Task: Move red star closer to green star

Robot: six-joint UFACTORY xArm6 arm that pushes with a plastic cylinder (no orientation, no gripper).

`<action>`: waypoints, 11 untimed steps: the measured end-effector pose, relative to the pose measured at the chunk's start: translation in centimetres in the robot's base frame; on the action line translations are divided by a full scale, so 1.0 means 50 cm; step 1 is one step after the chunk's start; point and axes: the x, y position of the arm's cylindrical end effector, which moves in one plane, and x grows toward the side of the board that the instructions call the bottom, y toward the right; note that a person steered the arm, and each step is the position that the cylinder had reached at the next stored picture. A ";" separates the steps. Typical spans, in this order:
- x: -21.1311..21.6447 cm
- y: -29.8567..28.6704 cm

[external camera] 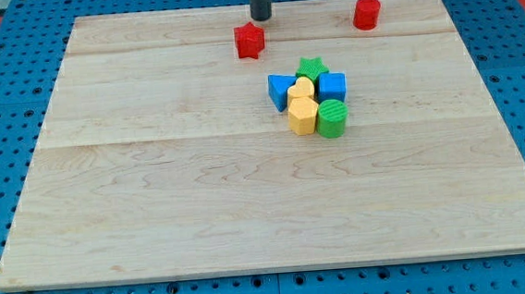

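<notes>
The red star [249, 40] lies near the board's top edge, a little left of centre. My tip [261, 18] stands just above and to the right of it, close to its upper right point; I cannot tell if they touch. The green star [311, 68] sits below and to the right of the red star, at the top of a tight cluster of blocks. A gap of bare wood separates the two stars.
The cluster holds a blue triangle-like block [282, 90], a blue cube [332, 87], a yellow heart [302, 90], a yellow hexagon [302, 115] and a green cylinder [332, 118]. A red cylinder [366, 13] stands at the top right. The wooden board [155, 201] rests on a blue pegboard.
</notes>
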 end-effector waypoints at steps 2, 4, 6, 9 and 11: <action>0.065 0.005; 0.103 -0.098; 0.173 -0.096; 0.247 -0.046; 0.206 -0.012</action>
